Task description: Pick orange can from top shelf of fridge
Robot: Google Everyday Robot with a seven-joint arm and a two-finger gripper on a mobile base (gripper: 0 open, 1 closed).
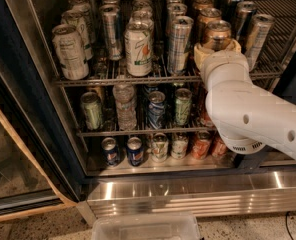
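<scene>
The fridge [188, 191] stands open, with drinks on three levels. Along the front of the top shelf [113, 80] I count, from the left:

- one white can with small print [70, 51]
- one tall silver can [111, 29], set a little back
- one white and green can [138, 49]
- one tall striped silver can [179, 44]
- the orange can [216, 34]
- two dark silver cans [258, 39] at the far right

More cans stand in rows behind these, and too many are hidden to count.

The orange can stands at the front of the top shelf, a bit right of the middle. It is a shiny copper-orange, with a silver rim and lid. Its lower part is hidden. Three more copper cans [208, 15] line up behind it.

The cream gripper [217, 48] is around that can. One finger is on each side, pressed shut against it with no gap that I can see. The fat white arm [258, 114] comes in from the right and covers part of the lower levels.

On the middle level I see one green can [92, 110], one clear bottle [125, 106], one blue can [156, 109] and one more green can [182, 106].

At the bottom there are two dark blue cans [109, 150], two pale cans [159, 146] and two red-orange cans [201, 145]. One clear plastic box [145, 227] sits on the floor in front.
</scene>
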